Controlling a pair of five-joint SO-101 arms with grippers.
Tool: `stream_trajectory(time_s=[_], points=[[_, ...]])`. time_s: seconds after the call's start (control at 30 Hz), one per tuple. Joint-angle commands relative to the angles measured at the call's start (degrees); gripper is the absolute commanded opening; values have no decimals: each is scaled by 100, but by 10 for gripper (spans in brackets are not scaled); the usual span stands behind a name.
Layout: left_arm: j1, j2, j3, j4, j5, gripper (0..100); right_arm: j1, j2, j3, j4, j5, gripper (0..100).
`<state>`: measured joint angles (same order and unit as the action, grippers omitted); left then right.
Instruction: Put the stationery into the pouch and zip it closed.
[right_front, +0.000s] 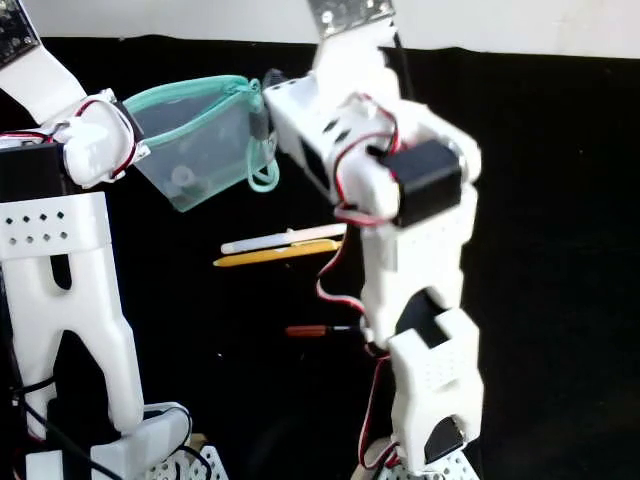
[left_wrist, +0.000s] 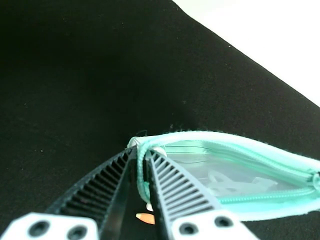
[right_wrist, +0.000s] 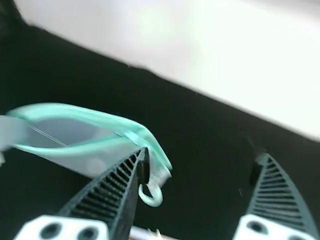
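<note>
Between the two claws hangs the pouch (right_front: 200, 140), lifted off the table (right_front: 560, 250) with its zip edge uppermost and its clear body sagging below. The left claw (left_wrist: 140, 155) is clamped on the teal trim at one end. From that pinch the pouch's long axis runs straight away toward the right claw (right_wrist: 202, 156), roughly level. The right claw's fingers stand well apart. The far corner of the pouch lies just beside one of them, and the zip pull ring (right_wrist: 150, 196) dangles under that fingertip.

I judge the hold is meant to keep the pouch up by one end, so that the mouth faces up and the zip can be worked. The two teal lips are slightly parted near the left claw, so the zip looks open. Something pale lies inside, though I cannot tell what.

Below the claws, on the table, lie a white pen (right_front: 285, 240) and a yellow pencil (right_front: 275, 255) side by side, both lying roughly parallel to the pouch's long axis. A reddish pen (right_front: 312, 330) lies nearer the arms' bases — all three are outside the pouch, so the filling looks unfinished.
</note>
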<state>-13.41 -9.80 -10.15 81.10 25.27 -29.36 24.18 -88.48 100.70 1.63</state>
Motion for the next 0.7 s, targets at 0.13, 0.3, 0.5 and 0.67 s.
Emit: stream_trajectory(time_s=[0.13, 0.3, 0.5, 0.67], points=[[31, 40, 57, -18, 26, 8, 154, -1429, 2440, 40, 545, 305], [31, 48, 57, -18, 35, 8, 154, -2607, 4514, 31, 1064, 305], [31, 48, 57, -18, 35, 8, -75, -3486, 6721, 22, 1635, 305], [31, 48, 57, -18, 35, 8, -558, -3688, 8101, 4, 2110, 305]])
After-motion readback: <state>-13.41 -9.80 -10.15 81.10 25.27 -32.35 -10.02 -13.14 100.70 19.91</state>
